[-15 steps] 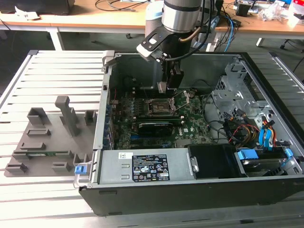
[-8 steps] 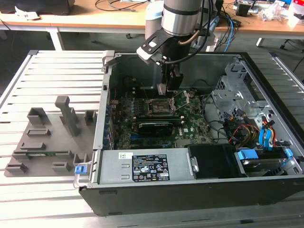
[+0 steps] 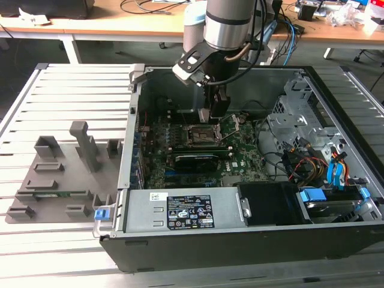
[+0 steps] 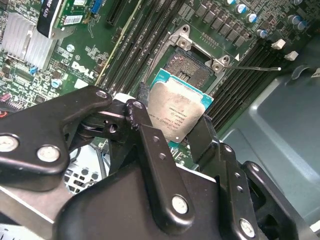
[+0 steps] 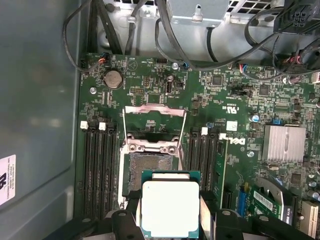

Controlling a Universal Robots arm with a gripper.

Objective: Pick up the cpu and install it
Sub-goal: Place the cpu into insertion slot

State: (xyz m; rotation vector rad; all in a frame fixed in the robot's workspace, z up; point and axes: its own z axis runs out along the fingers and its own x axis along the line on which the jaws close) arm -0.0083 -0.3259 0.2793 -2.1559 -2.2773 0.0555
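End effector clamped on the cpu by its edges (silver top showing), near the open socket

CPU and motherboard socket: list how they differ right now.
The cpu has a pale silver metal top; the socket is a dark, empty recess. The cpu hangs in the gripper above the motherboard; the socket is fixed to it, its frame flipped open. Both are square.
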